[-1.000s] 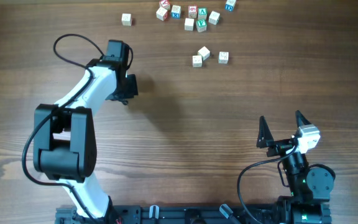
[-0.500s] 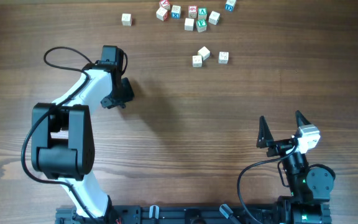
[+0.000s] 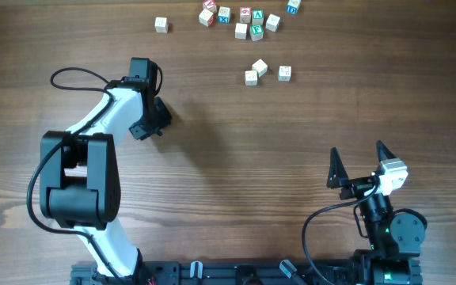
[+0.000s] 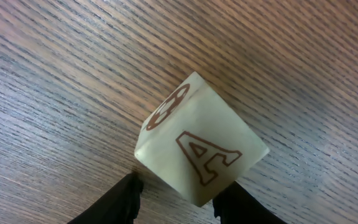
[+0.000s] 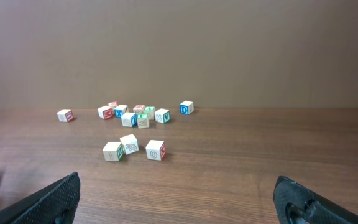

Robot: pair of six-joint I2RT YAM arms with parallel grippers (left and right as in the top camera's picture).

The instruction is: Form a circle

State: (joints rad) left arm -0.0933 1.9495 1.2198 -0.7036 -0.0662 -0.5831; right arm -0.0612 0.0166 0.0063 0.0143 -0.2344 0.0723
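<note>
My left gripper [image 4: 182,198]: A cube [image 4: 197,146] between jaws, gripped or released cannot tell. From it, three-cube group [image 3: 260,68] lies at 2 o'clock overhead.

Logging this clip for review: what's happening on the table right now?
The left hand straddles a pale wooden block printed with a brown A, apart from the rest; whether it grips is unclear. The right hand sits open and empty near its base. Other letter blocks lie scattered at the far edge, a group of three nearer. No circle yet.
</note>
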